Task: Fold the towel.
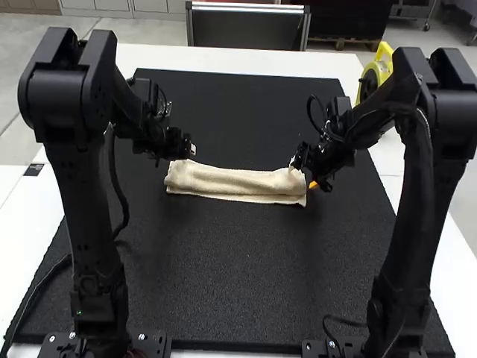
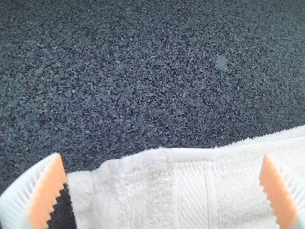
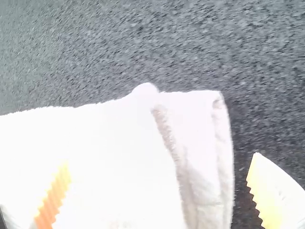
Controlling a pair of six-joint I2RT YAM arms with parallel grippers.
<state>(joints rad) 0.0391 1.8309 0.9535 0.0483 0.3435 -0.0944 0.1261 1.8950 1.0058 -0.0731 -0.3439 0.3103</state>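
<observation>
The cream towel (image 1: pixel 237 183) lies folded into a long narrow strip across the middle of the black mat, a lower layer showing along its near edge. At its left end is my left gripper (image 1: pixel 188 149); my right gripper (image 1: pixel 307 170) is over its right end. In the left wrist view the left gripper (image 2: pixel 164 186) stands open, fingers wide apart above the towel (image 2: pixel 152 191) and its woven band. The right wrist view has the right gripper (image 3: pixel 159 186) open around the end of the towel (image 3: pixel 109 157), whose layered edge lies between the fingers.
A black mat (image 1: pixel 223 261) covers most of the white table (image 1: pixel 246 60). Beyond the right arm, a yellow round object (image 1: pixel 375 72) stands at the table's right side. A cable runs along the mat's left side near the left arm.
</observation>
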